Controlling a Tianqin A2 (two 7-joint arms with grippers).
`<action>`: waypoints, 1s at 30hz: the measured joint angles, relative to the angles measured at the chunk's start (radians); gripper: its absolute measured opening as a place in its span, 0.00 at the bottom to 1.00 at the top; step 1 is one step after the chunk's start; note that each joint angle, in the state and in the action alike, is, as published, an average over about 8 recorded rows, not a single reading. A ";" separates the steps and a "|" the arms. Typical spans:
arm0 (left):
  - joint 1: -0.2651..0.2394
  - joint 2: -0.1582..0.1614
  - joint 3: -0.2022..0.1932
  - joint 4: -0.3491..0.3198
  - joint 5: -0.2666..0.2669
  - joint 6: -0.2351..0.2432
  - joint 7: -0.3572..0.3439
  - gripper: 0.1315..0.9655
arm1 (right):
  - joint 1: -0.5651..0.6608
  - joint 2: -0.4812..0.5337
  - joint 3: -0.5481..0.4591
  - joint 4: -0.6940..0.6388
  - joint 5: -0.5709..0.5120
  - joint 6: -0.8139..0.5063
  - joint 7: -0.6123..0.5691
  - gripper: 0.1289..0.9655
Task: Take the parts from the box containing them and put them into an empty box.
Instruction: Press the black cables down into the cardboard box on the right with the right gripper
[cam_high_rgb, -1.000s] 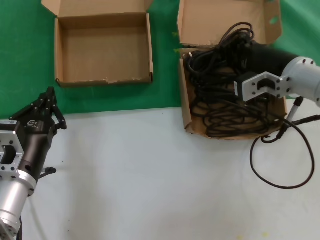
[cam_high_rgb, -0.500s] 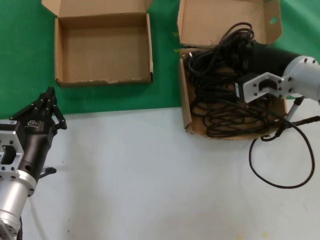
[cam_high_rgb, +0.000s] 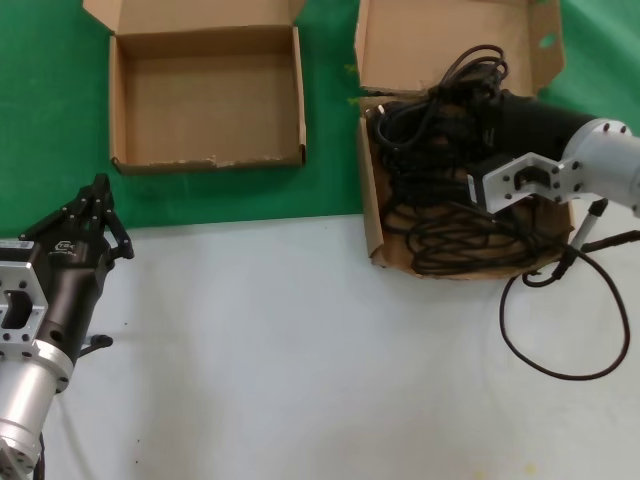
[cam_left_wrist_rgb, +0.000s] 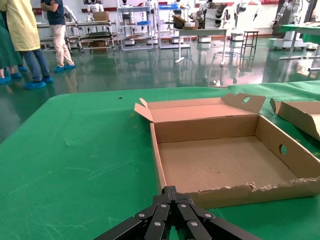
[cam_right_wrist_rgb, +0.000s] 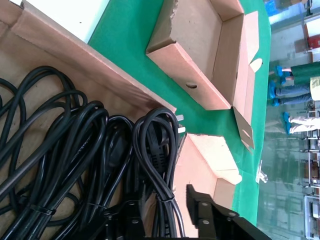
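The parts, black power cords (cam_high_rgb: 440, 190), lie in a tangled heap in the larger carton (cam_high_rgb: 420, 40) at the right. My right gripper (cam_high_rgb: 462, 108) reaches into that carton among the cords near its rear. In the right wrist view it (cam_right_wrist_rgb: 162, 212) is open, and one folded cord bundle (cam_right_wrist_rgb: 157, 145) runs between its fingers (cam_right_wrist_rgb: 197, 202). The empty box (cam_high_rgb: 205, 95) stands on the green mat at the upper left, nothing in it. My left gripper (cam_high_rgb: 98, 195) is shut and empty, parked in front of the empty box's frayed front rim (cam_left_wrist_rgb: 250, 189).
A thin black robot cable (cam_high_rgb: 560, 370) with a silver connector (cam_high_rgb: 592, 215) loops on the white table right of the larger carton. The green mat (cam_high_rgb: 330, 150) separates the two cartons. The empty box also shows in the right wrist view (cam_right_wrist_rgb: 200, 45).
My right arm has shifted slightly deeper into the larger carton and the cords around it have moved a little. The left arm has not moved.
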 joint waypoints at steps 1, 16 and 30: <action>0.000 0.000 0.000 0.000 0.000 0.000 0.000 0.02 | 0.001 -0.002 -0.001 -0.003 -0.002 0.002 -0.001 0.23; 0.000 0.000 0.000 0.000 0.000 0.000 0.000 0.02 | 0.016 -0.042 0.007 -0.050 -0.053 0.036 0.005 0.36; 0.000 0.000 0.000 0.000 0.000 0.000 0.000 0.02 | 0.018 -0.055 0.003 -0.083 -0.055 0.047 -0.002 0.19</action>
